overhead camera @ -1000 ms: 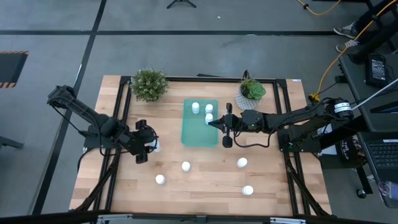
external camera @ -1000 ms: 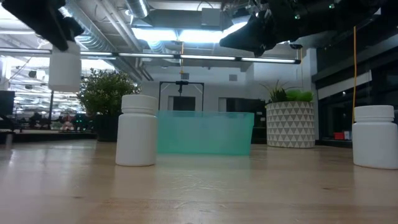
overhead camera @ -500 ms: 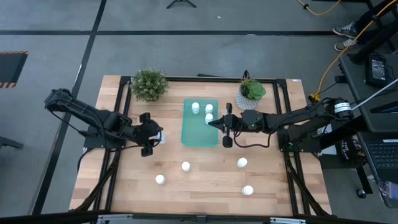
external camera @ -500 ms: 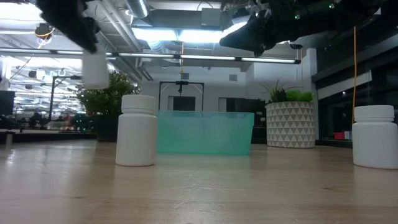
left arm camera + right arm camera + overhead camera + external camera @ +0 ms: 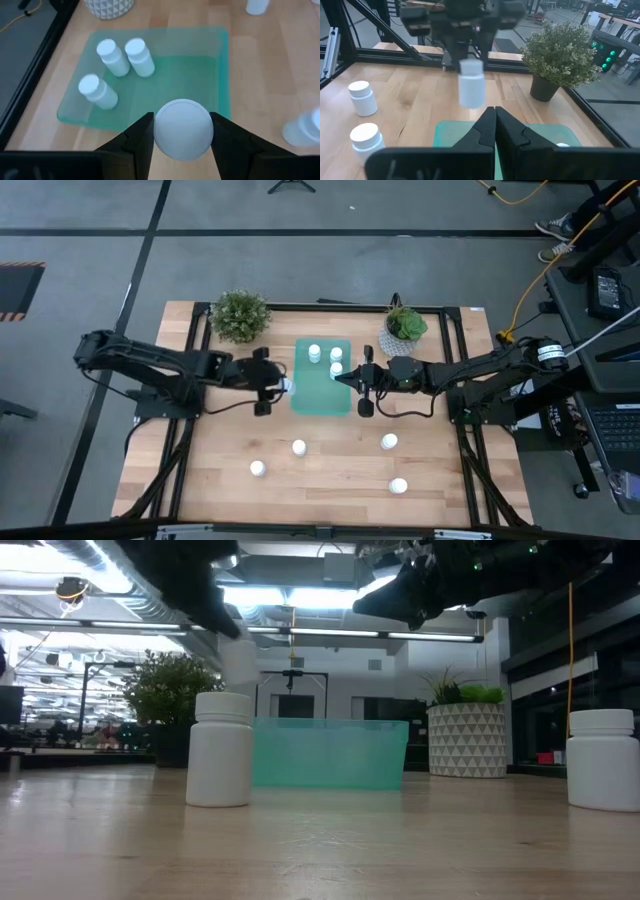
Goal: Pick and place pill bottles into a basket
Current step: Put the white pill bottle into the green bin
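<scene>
Over the last second I have brought the left tool [image 5: 283,385] rightward across the surface, from near its left side to the left edge of the basket [image 5: 305,402]; it grips a pill bottle [image 5: 183,128] by the cap, held well clear of the wood; that bottle is nearly over the basket but, I judge, not quite inside its rim, so a little more travel right should come before release. The right tool [image 5: 340,376] has not moved; it hangs over the right half of the basket with its fingers pressed shut on nothing. Three pill bottles [image 5: 112,58] already lie in the far part of the basket; four more [image 5: 299,447] stand on the near half of the surface, well apart from one another, so I reckon the job is about halfway.

The surface [image 5: 330,470] is pale wooden planking in a dark frame, with a bushy potted plant [image 5: 240,315] at the far left and a plant in a white patterned pot [image 5: 404,330] at the far right; the room beyond looks like an open workshop with ceiling strip lights and a grey floor, though its far end is too dim for me to read.
</scene>
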You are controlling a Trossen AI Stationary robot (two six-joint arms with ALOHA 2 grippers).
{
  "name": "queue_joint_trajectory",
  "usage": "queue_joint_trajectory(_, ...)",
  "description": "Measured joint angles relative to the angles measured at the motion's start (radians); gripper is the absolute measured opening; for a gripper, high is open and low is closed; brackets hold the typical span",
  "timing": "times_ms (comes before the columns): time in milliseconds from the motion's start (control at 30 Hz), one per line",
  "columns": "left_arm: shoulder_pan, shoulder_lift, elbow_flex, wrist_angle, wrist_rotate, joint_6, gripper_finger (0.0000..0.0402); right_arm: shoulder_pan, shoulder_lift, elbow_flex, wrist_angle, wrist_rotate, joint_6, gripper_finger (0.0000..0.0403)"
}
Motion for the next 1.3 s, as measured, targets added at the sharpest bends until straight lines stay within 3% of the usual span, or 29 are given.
queue_joint_trajectory(200, 0.135, 0.066, 0.001, 0.126, 0.094, 0.096, 0.0158, 0.000, 0.000, 0.000, 0.000, 0.000, -0.018, 0.0005)
queue_joint_trajectory(400, 0.226, 0.177, 0.067, 0.118, 0.150, 0.115, 0.0158, 0.000, 0.000, 0.000, 0.008, 0.000, -0.023, 0.0005)
queue_joint_trajectory(767, 0.284, 0.384, 0.216, 0.075, 0.169, 0.207, 0.0158, 0.000, 0.012, 0.000, 0.005, 0.000, -0.018, 0.0005)
queue_joint_trajectory(1300, 0.334, 0.572, 0.228, 0.194, 0.226, 0.231, 0.0158, 0.001, 0.070, 0.001, 0.005, 0.000, 0.012, 0.0005)
